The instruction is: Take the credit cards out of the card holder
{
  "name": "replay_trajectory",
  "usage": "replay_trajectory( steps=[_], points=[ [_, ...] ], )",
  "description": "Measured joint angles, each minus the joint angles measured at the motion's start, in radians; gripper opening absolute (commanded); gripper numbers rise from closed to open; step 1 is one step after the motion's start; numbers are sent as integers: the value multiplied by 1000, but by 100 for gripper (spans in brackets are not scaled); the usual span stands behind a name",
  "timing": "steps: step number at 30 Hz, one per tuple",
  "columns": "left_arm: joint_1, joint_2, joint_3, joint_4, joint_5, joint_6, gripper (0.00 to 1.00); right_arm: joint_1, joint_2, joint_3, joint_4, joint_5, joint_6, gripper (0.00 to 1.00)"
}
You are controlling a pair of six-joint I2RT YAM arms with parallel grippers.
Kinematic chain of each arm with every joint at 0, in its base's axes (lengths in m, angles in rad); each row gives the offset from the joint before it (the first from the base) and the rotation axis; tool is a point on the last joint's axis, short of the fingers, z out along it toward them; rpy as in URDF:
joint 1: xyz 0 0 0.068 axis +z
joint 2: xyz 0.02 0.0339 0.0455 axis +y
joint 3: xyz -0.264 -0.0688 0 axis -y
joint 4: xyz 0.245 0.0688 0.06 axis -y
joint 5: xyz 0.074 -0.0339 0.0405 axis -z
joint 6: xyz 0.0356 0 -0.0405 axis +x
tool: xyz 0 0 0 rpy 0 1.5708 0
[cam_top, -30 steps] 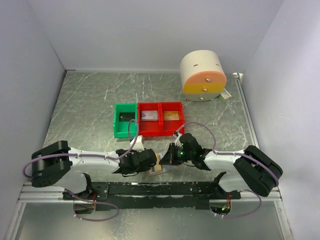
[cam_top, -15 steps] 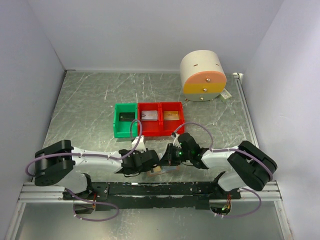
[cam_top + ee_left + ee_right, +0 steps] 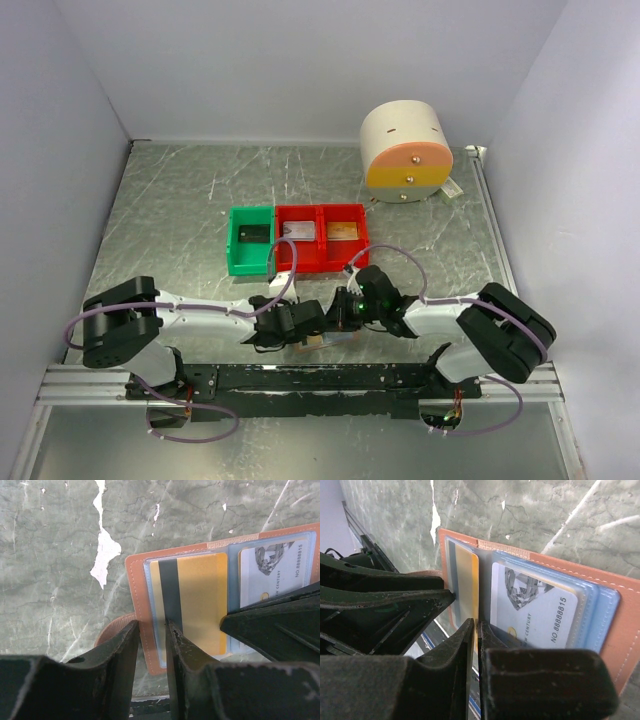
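The card holder (image 3: pixel 136 565) lies open near the table's front edge, tan leather with a pale blue lining; it also shows in the top view (image 3: pixel 318 339) and the right wrist view (image 3: pixel 624 625). A gold credit card (image 3: pixel 200 600) with a black stripe sits in its left pocket. A white card (image 3: pixel 270 562) printed with a number sits in its right pocket. My left gripper (image 3: pixel 151 625) is part open astride the holder's left edge. My right gripper (image 3: pixel 476 625) is pinched on the gold card's (image 3: pixel 466 580) edge, beside the white card (image 3: pixel 535 610). Both grippers meet over the holder in the top view.
A green bin (image 3: pixel 236 262) and two joined red bins (image 3: pixel 322 262) stand behind the holder, each holding one card. A big cream cylinder with an orange band (image 3: pixel 404 150) stands at the back right. The black mounting rail (image 3: pixel 330 378) runs just in front.
The left arm's base link has swung a little right and the right arm's elbow has drawn in. Both grippers stay at the card holder, which has not visibly moved.
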Motion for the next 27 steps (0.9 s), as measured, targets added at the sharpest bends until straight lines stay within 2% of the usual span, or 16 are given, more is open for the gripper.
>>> replay_trajectory(
  steps=[3, 9, 12, 16, 22, 27],
  points=[
    [0, -5, -5, 3, 0, -4, 38, -2, -24, 0, -24, 13, -6, 0],
    [0, -10, -12, 8, -2, -9, 37, -10, -82, 2, -40, 18, -18, 0],
    [0, -10, -12, 9, -2, -9, 37, -13, -85, 2, -42, 17, -19, 12],
    [0, -9, -12, 9, -2, -9, 37, -16, -67, 2, -45, 16, -25, 22],
    [0, -8, -12, 9, -3, -8, 36, -16, 21, 36, -37, -14, -40, 22],
    [0, -9, -12, 9, -3, -5, 34, -17, 62, 47, -9, -32, -41, 18]
  ],
)
